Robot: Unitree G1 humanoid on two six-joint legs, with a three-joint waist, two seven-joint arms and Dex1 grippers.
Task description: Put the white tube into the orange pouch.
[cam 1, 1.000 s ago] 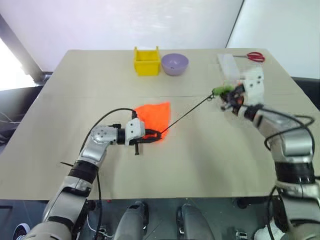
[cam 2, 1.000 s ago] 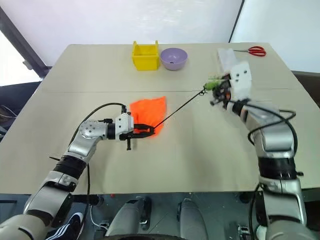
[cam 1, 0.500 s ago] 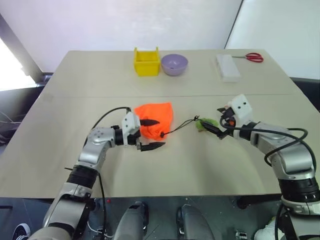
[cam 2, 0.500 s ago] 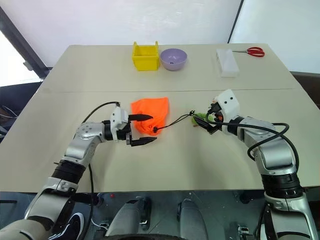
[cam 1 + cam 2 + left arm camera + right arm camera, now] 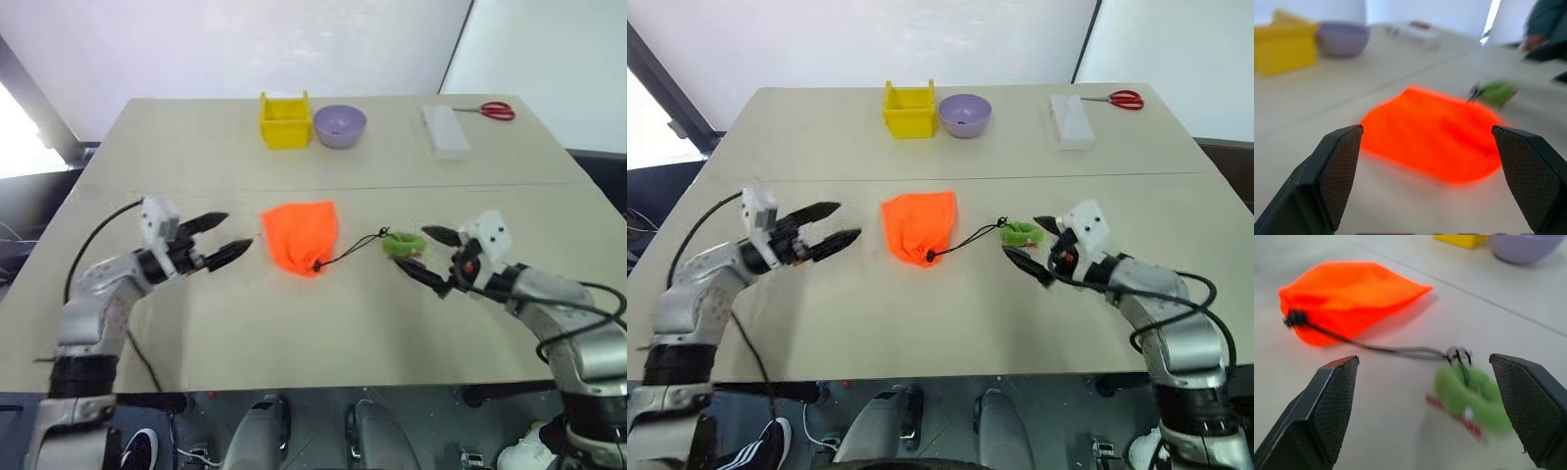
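Lying near the middle of the beige counter (image 5: 245,333), the orange pouch (image 5: 302,234) rests flat with its gathered neck toward the robot. A thin black cord (image 5: 353,249) runs from that neck to the right and ends in a green loop (image 5: 400,244), which lies on the counter with a small printed tag beside it. The white tube is nowhere visible on the counter, and whether it sits inside the pouch cannot be told.

The left pincer (image 5: 221,238) hangs just left of the pouch, apart from it, its two black fingers spread wide and holding nothing; the left wrist view looks between them straight at the pouch. The right pincer (image 5: 426,254) sits just right of the green loop, near it but gripping nothing, its fingers likewise wide apart; the right wrist view has the loop and cord lying between them.

Along the far edge stand a yellow plastic bin (image 5: 284,120) and, just beside it on the right, a lavender bowl (image 5: 340,125). Farther right lies a white rectangular box (image 5: 445,131), with red-handled scissors (image 5: 493,111) near its far end.
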